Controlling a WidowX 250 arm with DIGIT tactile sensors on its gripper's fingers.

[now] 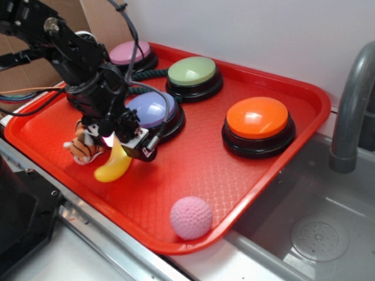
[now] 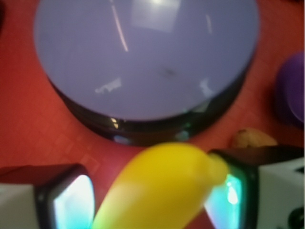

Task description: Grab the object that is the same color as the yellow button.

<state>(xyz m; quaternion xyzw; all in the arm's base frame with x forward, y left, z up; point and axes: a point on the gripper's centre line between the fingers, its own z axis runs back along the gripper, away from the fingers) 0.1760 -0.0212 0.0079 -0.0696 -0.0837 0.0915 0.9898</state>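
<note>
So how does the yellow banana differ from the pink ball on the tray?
The banana is yellow, smooth and glossy; the pink ball has a dimpled, matte surface. The banana is long and curved; the ball is round. The banana sits between the fingers of the gripper, its lower end near the tray; the ball lies free by the near rim of the tray. Both are small toys over the same red tray.

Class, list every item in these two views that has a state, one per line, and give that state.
banana: held between the fingers
gripper: shut on the banana
plush tiger: on the tray, beside the banana
pink ball: resting loose near the tray's rim
tray: flat, by the sink
</note>
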